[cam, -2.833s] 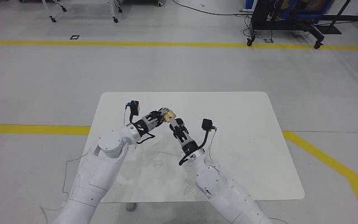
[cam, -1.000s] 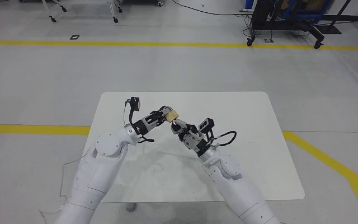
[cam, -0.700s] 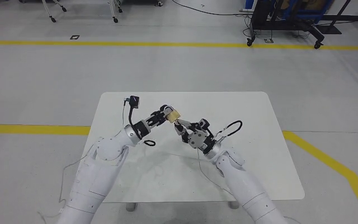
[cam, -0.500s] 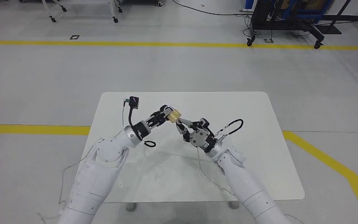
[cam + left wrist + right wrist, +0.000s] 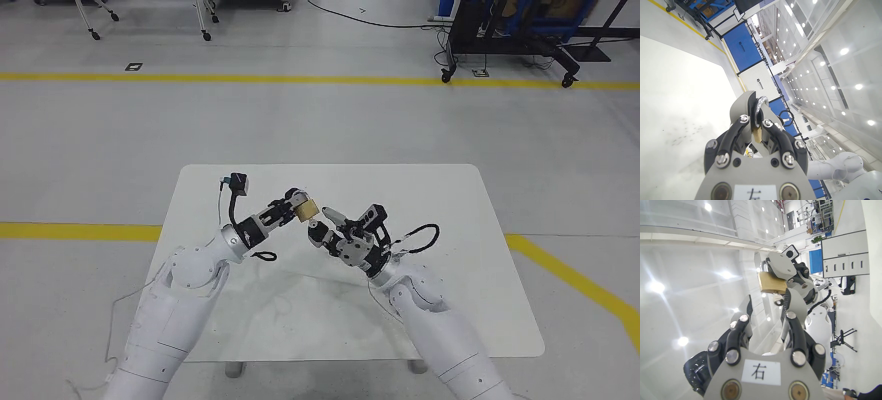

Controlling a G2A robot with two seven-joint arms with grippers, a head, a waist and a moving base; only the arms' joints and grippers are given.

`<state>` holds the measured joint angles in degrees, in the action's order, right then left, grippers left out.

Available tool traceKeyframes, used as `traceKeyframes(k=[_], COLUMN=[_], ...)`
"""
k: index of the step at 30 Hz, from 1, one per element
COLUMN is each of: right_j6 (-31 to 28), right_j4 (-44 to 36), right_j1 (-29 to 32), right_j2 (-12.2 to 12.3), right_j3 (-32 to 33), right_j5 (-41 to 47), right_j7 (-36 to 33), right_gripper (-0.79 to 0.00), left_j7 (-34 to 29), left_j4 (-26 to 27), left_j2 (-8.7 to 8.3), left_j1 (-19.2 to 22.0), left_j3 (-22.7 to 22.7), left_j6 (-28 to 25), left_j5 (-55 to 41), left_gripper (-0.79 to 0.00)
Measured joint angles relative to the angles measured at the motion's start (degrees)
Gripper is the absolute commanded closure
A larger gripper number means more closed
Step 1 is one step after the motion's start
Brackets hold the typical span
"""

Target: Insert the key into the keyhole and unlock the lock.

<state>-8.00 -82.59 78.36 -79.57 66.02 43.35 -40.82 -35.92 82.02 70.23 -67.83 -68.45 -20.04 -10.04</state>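
Note:
A brass padlock [image 5: 304, 208] with a steel shackle hangs above the middle of the white table [image 5: 450, 200], and my left gripper [image 5: 296, 206] is shut on it. In the left wrist view the shackle [image 5: 760, 103] and a sliver of brass [image 5: 757, 133] show between the fingers of the left gripper [image 5: 758, 106]. My right gripper [image 5: 325, 225] is just beside and below the padlock [image 5: 772, 283], open, fingers spread. A small metal piece, apparently the key [image 5: 778, 300], sticks out of the lock's underside, close to one finger [image 5: 789, 303] of the right gripper [image 5: 768, 302].
Both arms meet over the table's centre. The table [image 5: 677, 85] carries nothing else. Yellow floor lines [image 5: 300, 78] and a black cart [image 5: 510, 45] lie far behind it.
The right wrist has turned and swung round to the right of the padlock; its fingers now stand apart. The left arm with the padlock has risen a little and turned somewhat.

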Motion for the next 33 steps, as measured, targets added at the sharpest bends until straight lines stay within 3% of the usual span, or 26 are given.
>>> traceKeyframes(k=[3,8,14,21,24,26,33], right_j6=[-4.4,-12.5,-10.3,-7.2,-7.0,-6.7,-6.1], right_j4=[-2.5,-8.1,-11.1,-10.3,-10.1,-10.0,-9.3], right_j1=[1.5,5.8,7.8,6.9,6.6,6.5,5.8], right_j2=[0.3,0.5,0.2,-0.3,-0.5,-0.7,-1.1], right_j3=[0.2,-1.2,-3.4,-5.5,-6.0,-6.4,-7.1], right_j5=[-7.2,-26.7,-39.1,-42.4,-43.3,-43.2,-41.2], right_j7=[4.8,17.9,27.3,32.7,34.4,35.4,36.9], right_gripper=[-0.299,-0.271,-0.280,-0.256,-0.126,0.000,0.000], left_j7=[-0.3,-0.1,-0.3,-0.5,-0.6,-0.7,-1.2], left_j4=[-0.4,-0.9,-1.0,-1.1,-1.1,-1.1,-1.1], left_j2=[0.01,0.01,0.06,0.05,0.04,0.03,0.00], left_j1=[0.2,0.5,0.7,0.8,0.8,0.8,0.8], left_j3=[-0.1,-0.2,0.2,0.2,0.2,0.3,0.3], left_j6=[0.7,2.4,3.1,3.3,3.3,3.2,3.2], left_j5=[-0.9,-1.3,-1.2,-1.3,-1.2,-1.2,-1.5], left_gripper=[0.000,0.000,0.000,0.000,0.000,0.000,0.000])
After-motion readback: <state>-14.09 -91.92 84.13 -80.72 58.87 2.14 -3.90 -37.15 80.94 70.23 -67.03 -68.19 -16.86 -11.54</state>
